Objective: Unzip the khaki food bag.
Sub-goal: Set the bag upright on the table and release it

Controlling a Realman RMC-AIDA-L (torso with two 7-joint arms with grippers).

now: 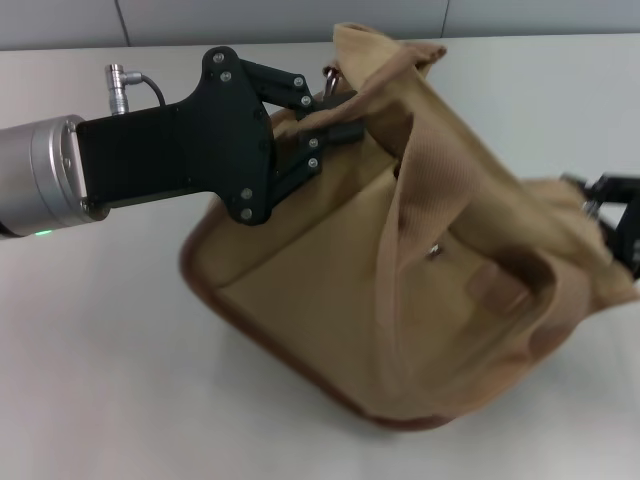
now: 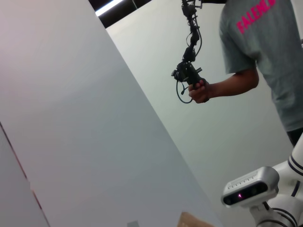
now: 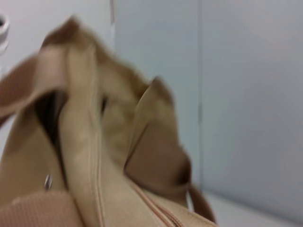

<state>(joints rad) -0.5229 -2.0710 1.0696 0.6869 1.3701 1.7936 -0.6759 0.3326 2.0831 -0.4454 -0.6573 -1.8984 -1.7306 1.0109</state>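
Bare desk (image 1: 110, 380) is seen on the robot's left of the khaki food bag (image 1: 400, 300) and in front of it; passage there is unobstructed. A strip of desk behind the bag is also open, up to the grey wall.

The bag's upper left corner is occupied by the left gripper (image 1: 335, 115), its fingers closed into the fabric beside a metal ring (image 1: 330, 80); its black body and silver wrist span the approach from the left.

The bag's right end is blocked by the right gripper (image 1: 615, 215), pressed against the fabric.

Over the bag's front, a raised webbing handle (image 1: 440, 190) crosses the way.
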